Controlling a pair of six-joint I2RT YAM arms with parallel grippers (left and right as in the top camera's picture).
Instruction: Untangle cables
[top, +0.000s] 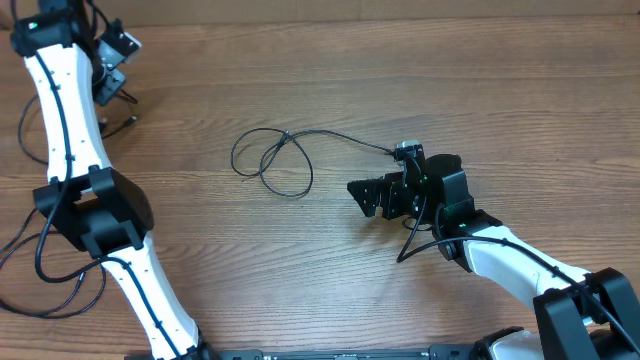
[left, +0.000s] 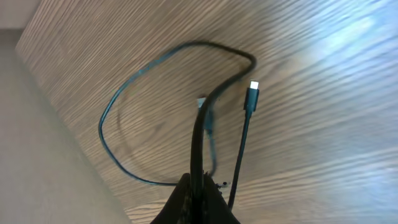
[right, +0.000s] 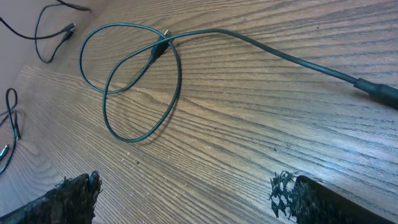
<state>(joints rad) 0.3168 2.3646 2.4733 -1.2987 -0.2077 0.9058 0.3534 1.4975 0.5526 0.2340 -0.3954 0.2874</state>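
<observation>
Overhead showed the wooden counter (top: 400, 80) beneath me. My right tool (top: 363, 197) stood wide open, holding nothing, near the looped cable (top: 270, 160) lying mid-counter. My left tool (left: 200, 190) was clamped shut on a second cable (left: 205, 112) by the counter's far-left corner.

The counter (top: 420, 70) is brown wood, its grain running left to right. A thin black cable (right: 160, 46) lies at its centre in two overlapping loops, one strand trailing right. A second cable (left: 197, 143) arcs above the wood at upper left.
</observation>
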